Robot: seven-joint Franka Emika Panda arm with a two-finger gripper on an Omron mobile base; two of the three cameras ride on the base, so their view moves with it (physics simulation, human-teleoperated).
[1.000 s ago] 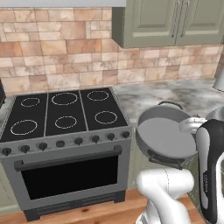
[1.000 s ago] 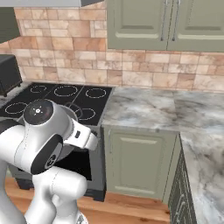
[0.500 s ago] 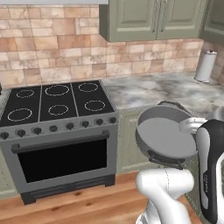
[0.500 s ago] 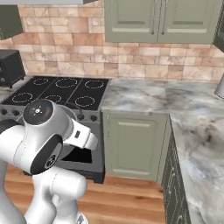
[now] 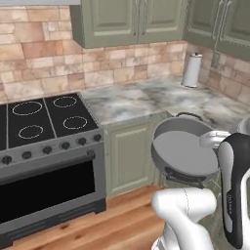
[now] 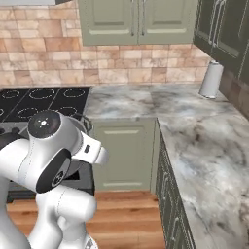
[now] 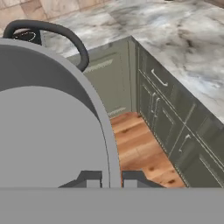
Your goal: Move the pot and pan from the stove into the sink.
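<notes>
My gripper (image 7: 111, 179) is shut on the rim of the pot (image 7: 48, 127), a wide grey metal pot with a dark arched side handle (image 7: 65, 33). In the left base view the pot (image 5: 183, 156) hangs tilted in the air in front of the lower cabinets, off the stove and at about counter height or above. The stove (image 5: 44, 117) is a black cooktop with white rings, and the burners in view on it (image 6: 44, 99) are bare. The pan and the sink are out of view.
A marbled counter (image 5: 136, 100) runs right from the stove and turns a corner toward me (image 6: 209, 146). A paper towel roll (image 5: 192, 70) stands in that corner. Green cabinets (image 6: 129, 151) sit below the counter and above it. The floor (image 7: 140, 148) is wood.
The whole scene has slid left in both base views, so the base has driven right. The stove has moved toward the left edge, and the paper towel roll has come into view. The pot stays gripped.
</notes>
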